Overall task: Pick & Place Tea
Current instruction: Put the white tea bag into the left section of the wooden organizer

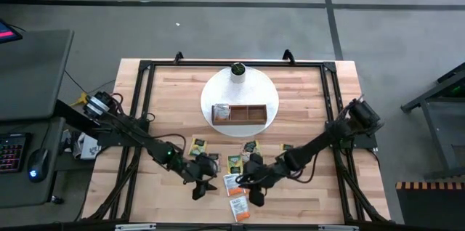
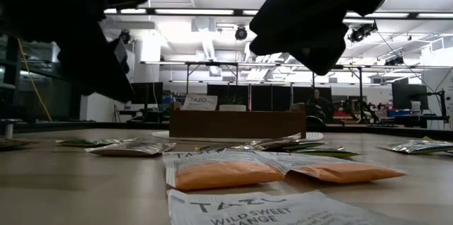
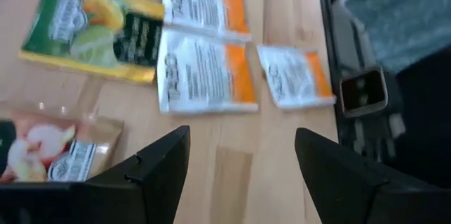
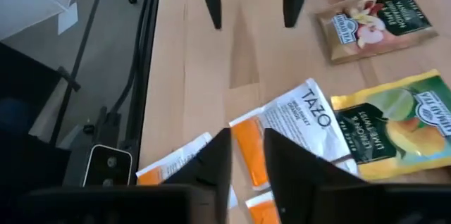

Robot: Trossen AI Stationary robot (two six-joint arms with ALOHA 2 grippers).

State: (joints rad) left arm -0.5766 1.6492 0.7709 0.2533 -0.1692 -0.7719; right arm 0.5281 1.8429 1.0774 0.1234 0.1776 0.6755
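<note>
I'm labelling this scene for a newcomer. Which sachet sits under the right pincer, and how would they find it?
Start at the wooden tray on the white disc. Come toward the table's near edge to the right pincer. Just beside it lies a white Tazo sachet with an orange end, unlike the green sachet next to it.

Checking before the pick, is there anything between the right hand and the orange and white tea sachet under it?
Nothing visible. The right hand hangs directly over the orange and white sachet, fingers narrowly apart, with no other object between them.
</note>
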